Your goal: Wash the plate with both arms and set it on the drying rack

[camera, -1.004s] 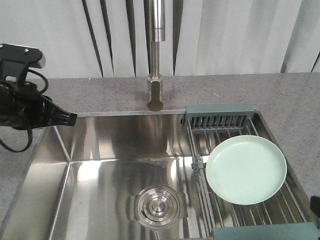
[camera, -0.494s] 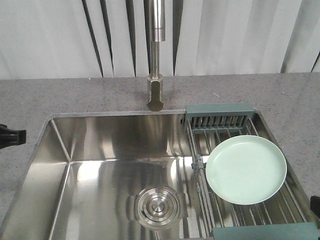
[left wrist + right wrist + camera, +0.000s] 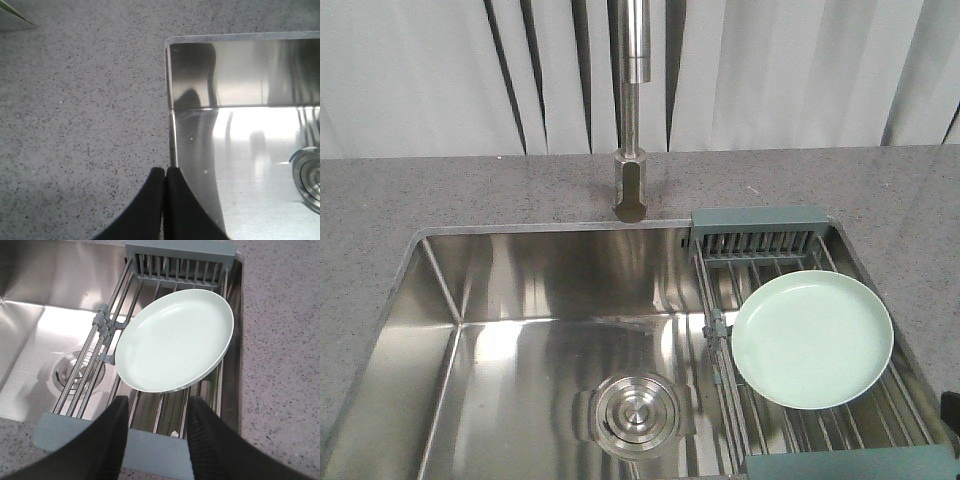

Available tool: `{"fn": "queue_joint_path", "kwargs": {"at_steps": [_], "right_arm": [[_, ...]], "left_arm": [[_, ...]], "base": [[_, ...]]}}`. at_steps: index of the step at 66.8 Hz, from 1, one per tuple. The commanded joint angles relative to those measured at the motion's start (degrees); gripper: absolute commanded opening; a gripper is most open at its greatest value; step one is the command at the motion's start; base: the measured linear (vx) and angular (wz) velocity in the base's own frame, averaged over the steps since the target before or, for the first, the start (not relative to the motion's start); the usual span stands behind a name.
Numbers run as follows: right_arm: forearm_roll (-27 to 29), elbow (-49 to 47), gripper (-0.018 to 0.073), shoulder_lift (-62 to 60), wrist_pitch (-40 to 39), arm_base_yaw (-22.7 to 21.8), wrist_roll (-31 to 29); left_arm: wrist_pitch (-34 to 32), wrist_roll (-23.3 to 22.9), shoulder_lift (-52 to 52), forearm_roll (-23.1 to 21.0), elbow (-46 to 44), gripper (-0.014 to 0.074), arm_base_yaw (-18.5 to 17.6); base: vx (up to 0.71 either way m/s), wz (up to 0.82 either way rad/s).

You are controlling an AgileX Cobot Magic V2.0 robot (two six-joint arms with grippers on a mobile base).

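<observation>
Grey speckled tabletop (image 3: 440, 190) around steel sink (image 3: 520, 300); round pale mint-green plate (image 3: 175, 340) flat on steel wire drying rack (image 3: 150, 270), straight ahead of right jaws (image 3: 156, 435), spread, empty; left jaws (image 3: 165, 210) clenched, over left rim of sink

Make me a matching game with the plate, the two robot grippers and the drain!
Things:
1. plate
2. left gripper
3. right gripper
4. drain

Places or states:
A. shut, over the sink's left rim
B. on the sink floor
C. lying on the drying rack
D. open, near the rack's front end piece

Pairs: 1-C, 2-A, 3-D, 4-B
</observation>
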Motion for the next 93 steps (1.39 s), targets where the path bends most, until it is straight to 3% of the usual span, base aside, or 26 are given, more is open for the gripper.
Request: {"fn": "queue_joint_path", "kwargs": {"at_steps": [1, 25, 78, 83, 93], "right_arm": [[0.06, -1.49, 0.028, 0.25, -3.55, -0.1, -0.23], [0.06, -1.49, 0.028, 0.25, -3.55, -0.1, -0.23], [0.05, -1.49, 0.028, 0.25, -3.56, -0.1, -0.23], [0.05, -1.49, 0.028, 0.25, -3.56, -0.1, -0.23], [0.05, -1.49, 0.028, 0.25, -3.56, -0.1, -0.23]], "left_arm": [[-1.39, 1.78, -2.69, 0.47, -1.41, -0.0006, 0.07], [2.17, 1.89, -6.42, 0.47, -1.03, -0.0006, 0.07], [2.4, 2.0, -6.29, 0.47, -1.03, -0.0006, 0.07], [2.46, 3.82, -7.27, 0.4, -1.03, -0.0006, 0.75], [-2.12, 9.19, -12.82, -4.87, 1.51, -0.0006, 5.46]], "base": [[0.0, 0.0], [0.0, 0.0], [0.0, 0.0], [0.0, 0.0], [0.0, 0.0]]}}
